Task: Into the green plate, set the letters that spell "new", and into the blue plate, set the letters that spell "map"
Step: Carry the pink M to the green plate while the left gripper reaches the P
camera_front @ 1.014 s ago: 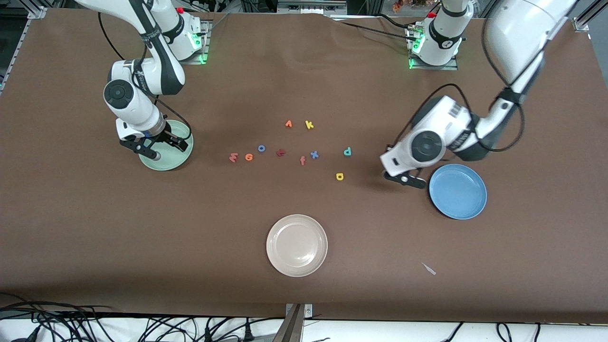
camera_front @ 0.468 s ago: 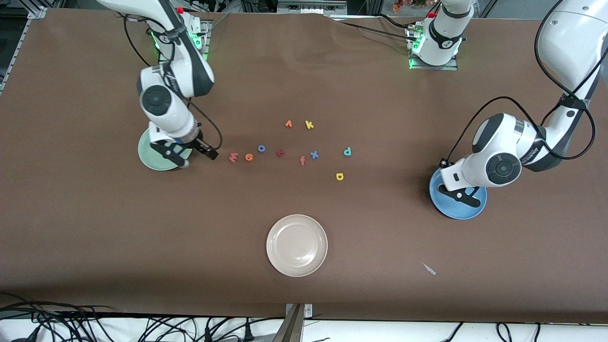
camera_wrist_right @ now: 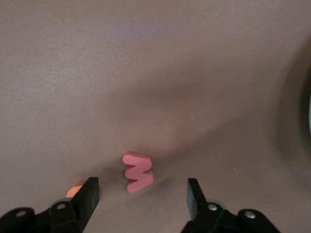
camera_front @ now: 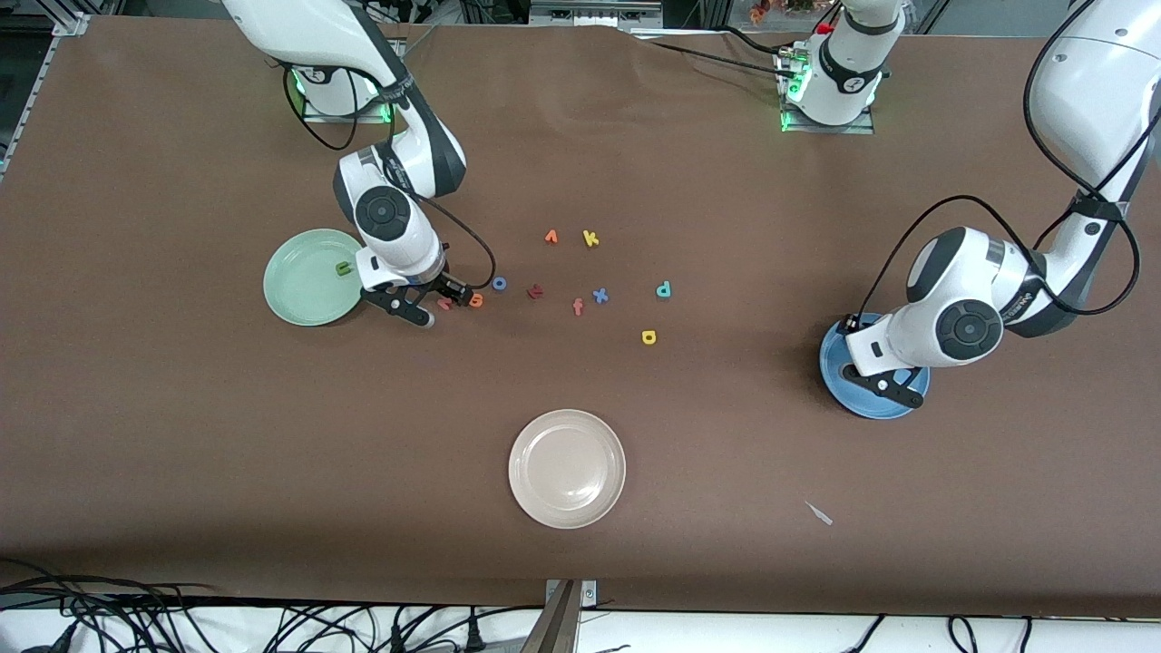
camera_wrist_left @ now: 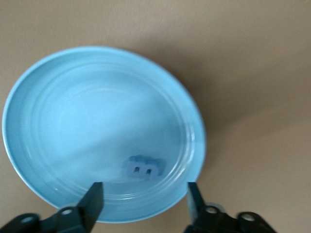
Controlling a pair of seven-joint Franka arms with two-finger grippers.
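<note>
2 of 6 done imo: green n [camera_front: 343, 268] lies in the glossy green plate [camera_front: 295, 304], dark blue m [camera_wrist_left: 142, 168] in the blue plate [camera_wrist_left: 58, 107]. Right gripper [camera_wrist_right: 141, 196], jaws apart, over the chunky foam w [camera_wrist_right: 137, 171], e [camera_wrist_right: 75, 190] beside. Left gripper [camera_wrist_left: 145, 198], jaws apart, over the m. p [camera_front: 664, 289], a [camera_front: 648, 336] wait mid-table.

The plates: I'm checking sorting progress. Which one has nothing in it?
The beige-white plate: the green plate holds a green letter, the blue plate a dark blue one.
</note>
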